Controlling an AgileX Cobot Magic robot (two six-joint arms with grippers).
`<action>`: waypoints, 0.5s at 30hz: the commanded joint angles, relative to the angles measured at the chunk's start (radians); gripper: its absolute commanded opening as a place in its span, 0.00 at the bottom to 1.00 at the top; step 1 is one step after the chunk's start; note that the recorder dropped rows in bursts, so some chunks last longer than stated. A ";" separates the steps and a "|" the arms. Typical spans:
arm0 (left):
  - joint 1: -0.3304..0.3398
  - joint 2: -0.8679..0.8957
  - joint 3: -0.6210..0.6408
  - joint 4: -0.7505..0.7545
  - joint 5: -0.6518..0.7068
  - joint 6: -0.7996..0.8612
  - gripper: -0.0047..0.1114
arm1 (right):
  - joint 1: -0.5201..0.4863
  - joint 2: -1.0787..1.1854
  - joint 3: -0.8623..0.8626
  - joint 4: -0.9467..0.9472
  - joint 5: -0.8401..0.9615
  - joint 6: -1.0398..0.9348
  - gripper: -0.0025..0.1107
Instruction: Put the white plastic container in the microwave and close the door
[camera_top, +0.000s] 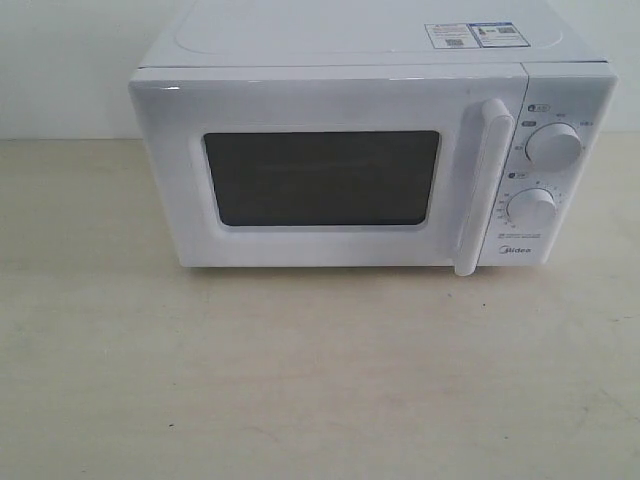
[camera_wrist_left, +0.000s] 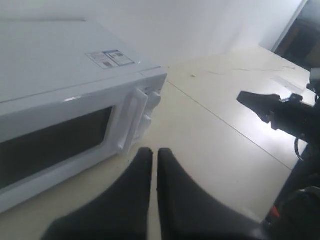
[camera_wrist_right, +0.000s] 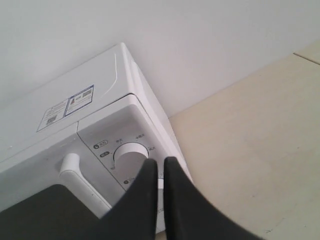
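Observation:
The white microwave (camera_top: 370, 160) stands on the table with its door (camera_top: 320, 170) shut; the dark window and the vertical bar handle (camera_top: 482, 185) face the exterior camera. The white plastic container is out of view in every frame. Neither gripper shows in the exterior view. My left gripper (camera_wrist_left: 154, 151) is shut and empty, hovering over the table in front of the handle (camera_wrist_left: 132, 120). My right gripper (camera_wrist_right: 161, 161) is shut and empty, in front of the dial panel, well back from the upper dial (camera_wrist_right: 129, 152).
Two round dials (camera_top: 553, 146) sit on the microwave's right panel, and stickers (camera_top: 476, 35) lie on its top. A beige tabletop (camera_top: 320, 380) spreads in front. The other arm's black gripper (camera_wrist_left: 280, 112) shows to the microwave's right in the left wrist view.

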 joint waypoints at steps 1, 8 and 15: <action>-0.002 -0.006 0.003 -0.013 0.036 -0.010 0.08 | 0.002 -0.005 0.004 -0.003 -0.001 -0.007 0.02; -0.002 -0.006 0.003 0.003 0.035 0.019 0.08 | 0.002 -0.005 0.004 -0.003 -0.001 -0.005 0.02; 0.018 -0.044 0.003 0.045 -0.035 0.150 0.08 | 0.002 -0.005 0.004 -0.003 -0.001 -0.006 0.02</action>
